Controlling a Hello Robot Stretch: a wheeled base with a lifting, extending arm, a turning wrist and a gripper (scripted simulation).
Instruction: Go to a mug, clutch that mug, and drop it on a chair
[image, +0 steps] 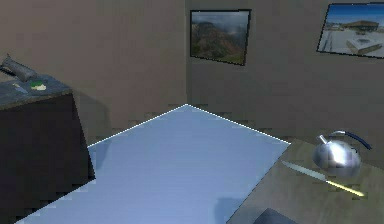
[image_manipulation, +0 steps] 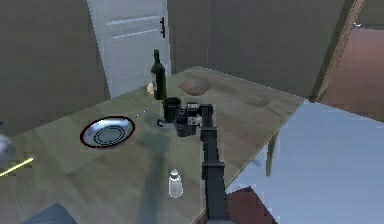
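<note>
On the wooden table (image_manipulation: 240, 120) in the arm side view, a small dark cup-like shape (image_manipulation: 172, 103) stands just right of a tall dark bottle (image_manipulation: 156, 72). The arm's dark bar (image_manipulation: 210, 165) rises from the bottom edge and ends at two white marked squares (image_manipulation: 192, 116). Left of them the gripper (image_manipulation: 169, 117) sits at the dark cup-like shape. That shape rests on the tabletop, so I cannot tell whether the gripper holds anything.
Also on the table are a metal pan (image_manipulation: 107, 131), a clear shaker (image_manipulation: 176, 184) and a brown dish (image_manipulation: 195, 84), with a white door (image_manipulation: 130, 40) behind. The forward view has a kettle (image: 337, 153), a knife (image: 322, 177), a dark cabinet (image: 40, 150) and open blue floor (image: 180, 150).
</note>
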